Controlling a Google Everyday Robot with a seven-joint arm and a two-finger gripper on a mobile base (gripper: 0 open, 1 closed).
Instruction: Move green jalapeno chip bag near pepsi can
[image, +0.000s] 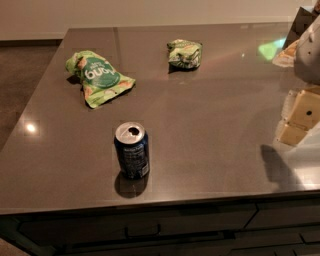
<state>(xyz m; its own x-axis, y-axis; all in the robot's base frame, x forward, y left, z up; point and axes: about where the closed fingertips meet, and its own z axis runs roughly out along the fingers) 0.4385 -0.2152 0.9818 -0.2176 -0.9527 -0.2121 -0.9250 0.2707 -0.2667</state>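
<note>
Foil, dark green and much crumpled, makes up the green jalapeno chip bag (184, 53), with pale yellow-green patches on its face. It is scrunched into a small lump about as big as the can. It lies toward the far side of the grey worktop (210, 125), a little right of centre. The pepsi can (132, 151) stands upright near the front edge, dark blue with a silver top and its opening showing, well apart from that bag. Counted: two chip bags, one can, one claw. The second bag, a larger light-green bag (98, 77) with big white lettering, lies flat at the far left. The claw (299, 121) hangs at the right edge of the view above the worktop, pale yellow, well apart from both bags and the can. Nothing shows in its grasp, and it is open.
</note>
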